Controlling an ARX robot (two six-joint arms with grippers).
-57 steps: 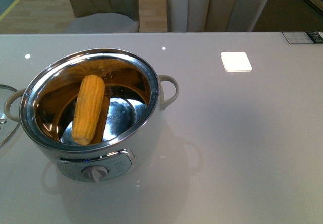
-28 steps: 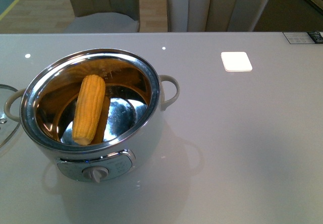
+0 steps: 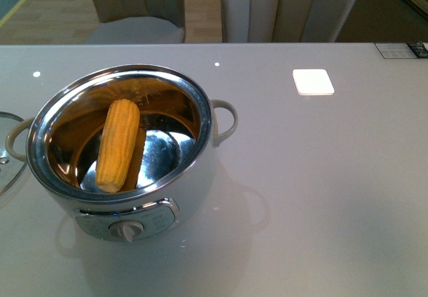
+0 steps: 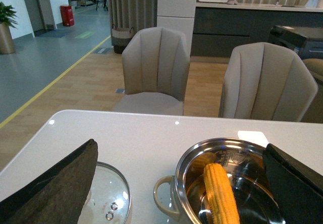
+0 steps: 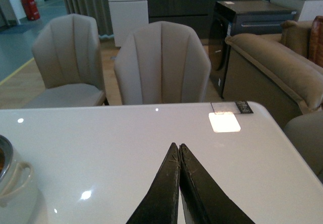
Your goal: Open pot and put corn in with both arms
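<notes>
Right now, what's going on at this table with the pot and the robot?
Nothing is being handled. The pot stands open on the table with the corn leaning inside its steel bowl. The glass lid lies on the table beside it. The left gripper is open near the pot; the right gripper is shut and empty, off to the side.

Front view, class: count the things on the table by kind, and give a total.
Pot: 1
Corn cob, inside the pot: 1
Glass lid, at the left edge: 1
White square pad: 1
Card, at the far right edge: 1
Total: 5
</notes>
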